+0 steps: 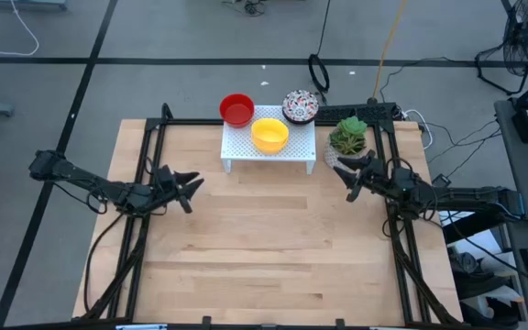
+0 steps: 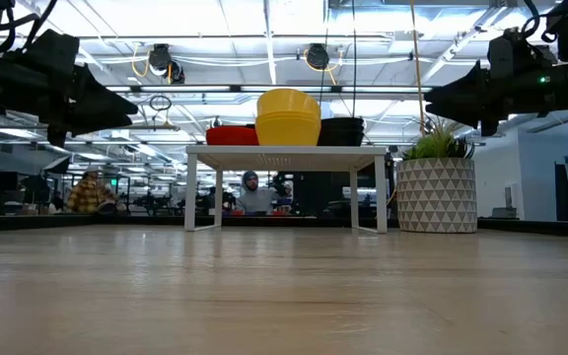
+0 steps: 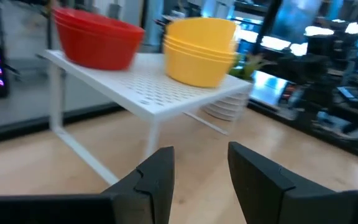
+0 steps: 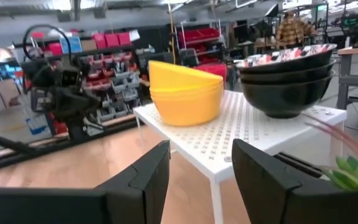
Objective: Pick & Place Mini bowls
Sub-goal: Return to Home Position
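Observation:
Three stacks of mini bowls stand on a small white perforated rack (image 1: pixel 269 147) at the table's far side: red (image 1: pixel 236 109), yellow (image 1: pixel 269 135) and floral-patterned with dark outsides (image 1: pixel 300 106). They show too in the left wrist view, red (image 3: pixel 97 39) and yellow (image 3: pixel 202 50), and in the right wrist view, yellow (image 4: pixel 185 91) and floral (image 4: pixel 288 78). My left gripper (image 1: pixel 191 188) is open, above the table left of the rack. My right gripper (image 1: pixel 348 178) is open, right of the rack, near the plant.
A white patterned pot with a green plant (image 1: pixel 347 139) stands right of the rack, close to my right gripper. Black frame rails (image 1: pixel 145 220) run along the table's left, right and far edges. Bare wood (image 1: pixel 273 247) lies between the arms and toward the near edge.

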Tool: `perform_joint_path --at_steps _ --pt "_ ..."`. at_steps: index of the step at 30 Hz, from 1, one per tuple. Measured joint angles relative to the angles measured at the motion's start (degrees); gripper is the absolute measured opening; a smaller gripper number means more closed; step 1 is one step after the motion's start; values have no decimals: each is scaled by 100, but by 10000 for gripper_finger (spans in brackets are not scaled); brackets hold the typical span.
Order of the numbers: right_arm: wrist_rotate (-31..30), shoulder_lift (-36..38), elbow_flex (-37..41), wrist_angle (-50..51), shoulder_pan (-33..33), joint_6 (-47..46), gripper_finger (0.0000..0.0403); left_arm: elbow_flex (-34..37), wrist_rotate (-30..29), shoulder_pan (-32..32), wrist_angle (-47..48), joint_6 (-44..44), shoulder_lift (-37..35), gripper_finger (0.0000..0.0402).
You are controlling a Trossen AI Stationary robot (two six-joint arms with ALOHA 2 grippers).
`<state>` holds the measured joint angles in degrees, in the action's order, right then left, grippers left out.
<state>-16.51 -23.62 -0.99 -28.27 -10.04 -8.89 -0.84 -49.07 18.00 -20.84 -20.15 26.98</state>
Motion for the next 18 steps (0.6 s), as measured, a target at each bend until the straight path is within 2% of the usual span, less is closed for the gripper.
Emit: perform_joint_path --at_steps 5,18 --pt "18 0 0 136 0 127 160 0 -353 -1 2 273 0 152" --pt "4 0 4 180 0 -50 160 -2 -355 -2 4 355 0 152"
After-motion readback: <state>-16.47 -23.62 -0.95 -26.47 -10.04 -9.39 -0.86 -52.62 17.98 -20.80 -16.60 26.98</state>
